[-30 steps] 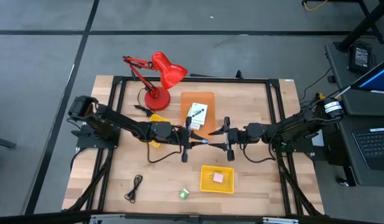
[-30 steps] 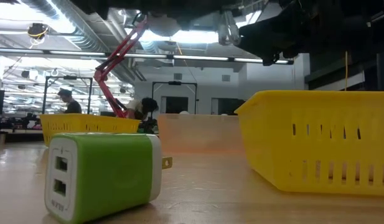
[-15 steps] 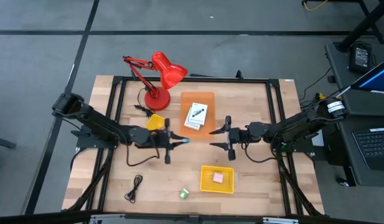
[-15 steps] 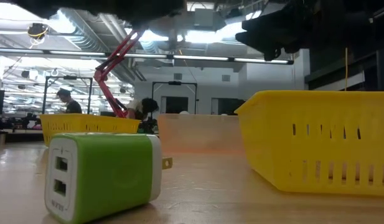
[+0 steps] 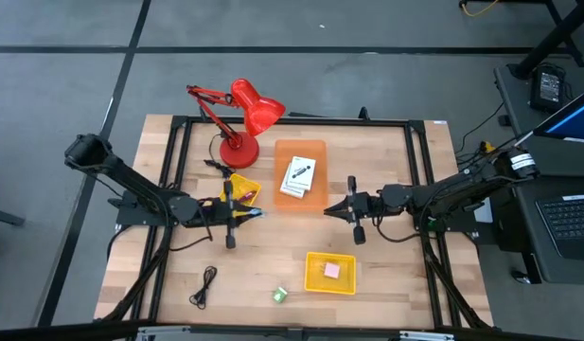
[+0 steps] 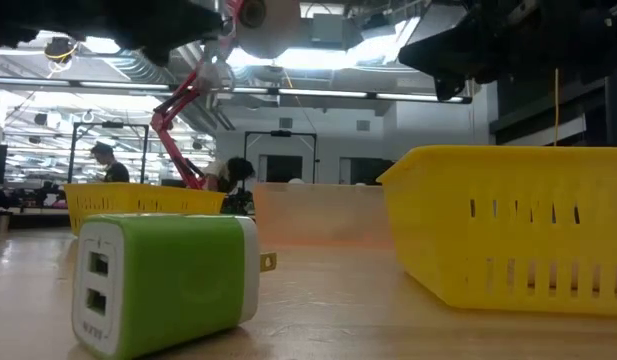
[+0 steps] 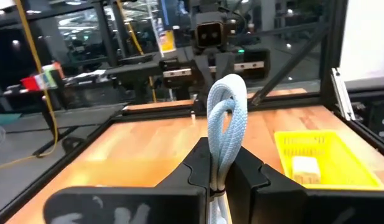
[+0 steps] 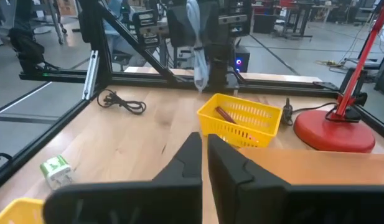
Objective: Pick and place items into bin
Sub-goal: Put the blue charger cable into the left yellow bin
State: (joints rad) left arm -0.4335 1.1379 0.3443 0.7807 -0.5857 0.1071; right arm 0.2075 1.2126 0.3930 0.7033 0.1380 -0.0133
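The left wrist view shows the left claw (image 7: pixel 220 180) pinching a pale rope loop (image 7: pixel 227 127).

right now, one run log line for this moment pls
left tool: shut on pale blue cord, beside small yellow basket | right tool: shut, empty, mid-table | green charger: on table

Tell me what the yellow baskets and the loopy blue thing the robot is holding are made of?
The yellow baskets look like hard, slightly shiny plastic: thin walls with moulded slots. The pale blue loop in the left gripper looks like soft braided rope or cord, going by its woven, matte surface, though the fibre can't be told.
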